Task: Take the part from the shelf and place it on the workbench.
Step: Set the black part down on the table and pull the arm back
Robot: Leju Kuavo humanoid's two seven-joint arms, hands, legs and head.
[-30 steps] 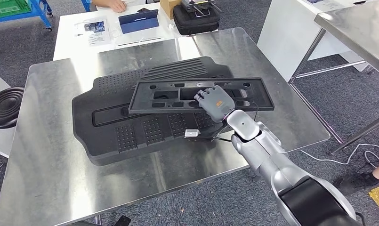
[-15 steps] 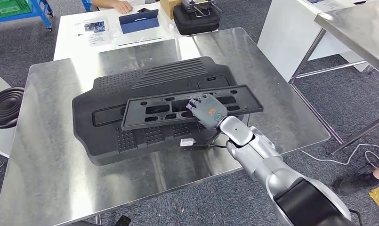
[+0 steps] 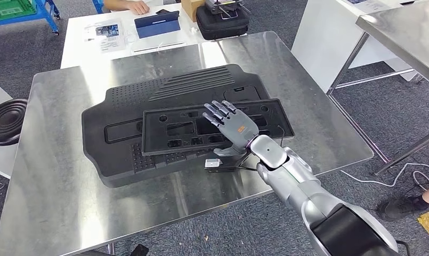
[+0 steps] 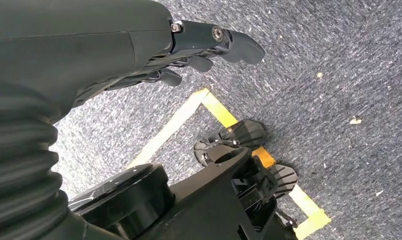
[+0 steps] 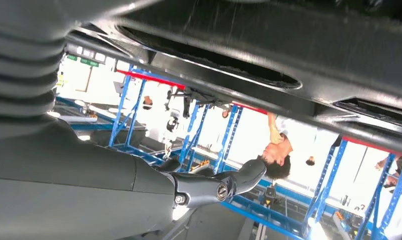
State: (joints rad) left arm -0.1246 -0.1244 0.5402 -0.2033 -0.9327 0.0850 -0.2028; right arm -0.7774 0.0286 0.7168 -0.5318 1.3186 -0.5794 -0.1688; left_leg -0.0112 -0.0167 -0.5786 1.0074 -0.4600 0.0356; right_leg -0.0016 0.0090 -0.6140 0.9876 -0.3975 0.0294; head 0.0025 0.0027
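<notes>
The part (image 3: 169,130) is a flat black rectangular frame with several cut-outs. It lies nearly flat on a larger black ribbed panel (image 3: 121,106) in the middle of the steel workbench (image 3: 57,186). My right hand (image 3: 231,125) is over the part's right half, fingers spread and stretched out, gripping nothing. In the right wrist view the part's dark edge (image 5: 288,50) runs close above the grey thumb (image 5: 238,180). My left hand (image 4: 203,45) hangs over the carpet and holds nothing.
The small white thing (image 3: 212,163) on a wire near the panel's near edge is the camera on my right wrist. Behind the workbench stands a white table (image 3: 79,37) with a tablet, a black case (image 3: 221,21) and a person's hand (image 3: 132,6). A black stool (image 3: 4,120) is at left, another steel table (image 3: 404,32) at right.
The part has come down from a tilted, raised position to lie on the large panel. My right hand has let go of it and spread its fingers.
</notes>
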